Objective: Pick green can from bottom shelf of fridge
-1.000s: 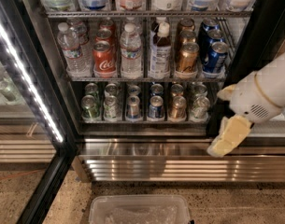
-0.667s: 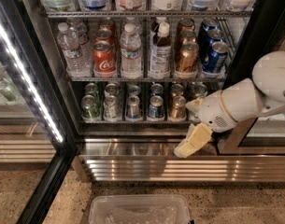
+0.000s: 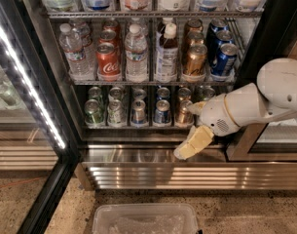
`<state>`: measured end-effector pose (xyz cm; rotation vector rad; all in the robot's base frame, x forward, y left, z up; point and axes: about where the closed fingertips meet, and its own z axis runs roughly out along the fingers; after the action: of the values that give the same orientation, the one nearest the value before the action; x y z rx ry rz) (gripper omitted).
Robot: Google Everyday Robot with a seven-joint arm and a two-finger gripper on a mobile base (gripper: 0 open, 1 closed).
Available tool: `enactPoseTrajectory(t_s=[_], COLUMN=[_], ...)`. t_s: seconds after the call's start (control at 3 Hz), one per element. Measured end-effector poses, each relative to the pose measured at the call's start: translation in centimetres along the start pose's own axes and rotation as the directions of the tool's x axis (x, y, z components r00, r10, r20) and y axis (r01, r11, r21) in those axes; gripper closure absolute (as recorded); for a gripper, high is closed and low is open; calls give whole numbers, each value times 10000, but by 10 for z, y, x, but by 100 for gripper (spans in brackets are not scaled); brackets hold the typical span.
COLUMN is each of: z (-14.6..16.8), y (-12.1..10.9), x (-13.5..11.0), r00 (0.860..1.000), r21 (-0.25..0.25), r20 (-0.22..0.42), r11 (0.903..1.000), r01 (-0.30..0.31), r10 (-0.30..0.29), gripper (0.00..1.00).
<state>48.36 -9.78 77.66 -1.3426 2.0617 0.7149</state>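
Hand [image 3: 185,151] in front of bottom shelf [image 3: 138,126]; Coca-Cola can [image 3: 108,62] above

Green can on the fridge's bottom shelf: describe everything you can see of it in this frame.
The small green aluminium drink can stands upright at the front of the leftmost lane of the bottom wire shelf. Its body is green with pale markings, its top silver. A second can stands close behind it. Nothing grips it: the cream two-finger gripper hangs well to its right, at the shelf's front edge.
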Motion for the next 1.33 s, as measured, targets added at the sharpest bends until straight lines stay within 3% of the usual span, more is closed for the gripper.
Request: enactPoseTrajectory(t_s=[0.33, 0.67, 1.0, 1.33], z=[24, 85, 141, 181], y=[-1, -7, -19, -35], x=[7, 6, -3, -12], r00=[9976, 9812, 9584, 9562], r21=[-25, -352, -547, -1047], r20=[552, 1711, 2682, 2780], r11=[9991, 9958, 9948, 9924], r01=[-421, -849, -864, -652], r10=[422, 897, 980, 921], gripper=[0, 0, 0, 0])
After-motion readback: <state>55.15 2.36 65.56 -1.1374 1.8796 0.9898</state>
